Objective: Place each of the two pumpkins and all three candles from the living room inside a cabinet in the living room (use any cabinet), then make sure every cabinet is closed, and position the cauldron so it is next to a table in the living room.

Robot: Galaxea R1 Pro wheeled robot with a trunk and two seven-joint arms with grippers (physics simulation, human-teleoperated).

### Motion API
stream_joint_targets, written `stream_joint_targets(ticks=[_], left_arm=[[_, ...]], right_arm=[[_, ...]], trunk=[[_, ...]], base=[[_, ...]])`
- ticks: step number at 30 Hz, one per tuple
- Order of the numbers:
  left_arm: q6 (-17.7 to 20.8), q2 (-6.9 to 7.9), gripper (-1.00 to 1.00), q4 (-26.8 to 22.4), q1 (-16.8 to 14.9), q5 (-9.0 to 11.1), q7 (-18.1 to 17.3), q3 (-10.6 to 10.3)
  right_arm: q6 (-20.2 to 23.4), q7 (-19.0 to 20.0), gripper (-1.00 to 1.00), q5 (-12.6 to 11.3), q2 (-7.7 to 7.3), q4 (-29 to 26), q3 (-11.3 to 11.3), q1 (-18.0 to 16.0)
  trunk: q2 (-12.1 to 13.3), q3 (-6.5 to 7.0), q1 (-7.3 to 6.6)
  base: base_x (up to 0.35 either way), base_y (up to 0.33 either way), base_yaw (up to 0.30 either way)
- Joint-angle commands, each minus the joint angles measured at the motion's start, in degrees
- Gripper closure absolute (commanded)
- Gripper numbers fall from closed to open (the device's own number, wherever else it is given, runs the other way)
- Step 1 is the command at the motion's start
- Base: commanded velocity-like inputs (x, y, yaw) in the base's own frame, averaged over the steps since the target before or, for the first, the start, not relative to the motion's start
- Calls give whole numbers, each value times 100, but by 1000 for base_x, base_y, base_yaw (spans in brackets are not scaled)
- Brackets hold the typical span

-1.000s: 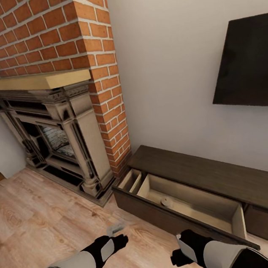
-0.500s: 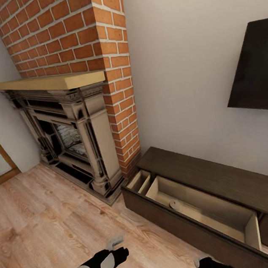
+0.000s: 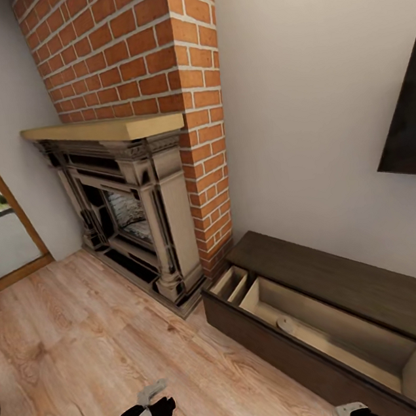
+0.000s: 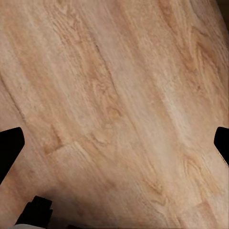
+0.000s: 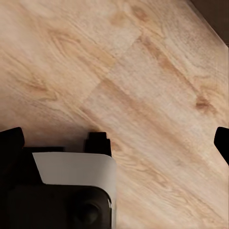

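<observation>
Showing in the head view: the cabinet (image 3: pixel 351 287) — long, low, dark brown, running along the pale wall just right of the brick fireplace (image 3: pixel 147 197). Its near drawer (image 3: pixel 331 329) is standing pulled out, pale wood inside, a divider splitting off a small end section next to the fireplace. One candle (image 3: pixel 286 323) is lying in the larger section, near the divider — short, tan, round; wick too small to tell.

Left arm is sitting low at that view's bottom edge over the wood floor (image 3: pixel 86 331), left gripper (image 3: pixel 153 394) pointing right, toward the open drawer. A sliver of the right arm is poking in at the bottom edge by the drawer front.

Wrist views are adding what the head camera isn't resolving: left gripper (image 4: pixel 114 143) fingertips are sitting at opposite edges of the picture, spread wide, only floor planks between them. Right gripper (image 5: pixel 114 143) is looking the same — dark tips far apart, nothing held — with a white-and-black robot part (image 5: pixel 71 191) below it and a dark cabinet corner at the picture's edge.

A dark TV screen (image 3: pixel 412 133) is hanging on the wall above the cabinet.
</observation>
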Motion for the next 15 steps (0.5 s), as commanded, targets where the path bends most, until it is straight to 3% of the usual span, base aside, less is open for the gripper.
stream_joint_targets(ticks=[1,6,15], left_arm=[[-96,3,-100,11,56,59,12,-48],[-325,9,-100,9,276,79,8,-57],[-350,76,-100,7,305,91,17,-50]], right_arm=[[22,82,-100,-51,-36,-4,51,-1],[22,215,-100,-45,-87,101,56,45],[27,493,-100,-32,-118,256,56,219]], trunk=[[-3,3,0],[-3,43,0],[-3,115,0]], base=[[0,0,168],[0,0,169],[0,0,168]])
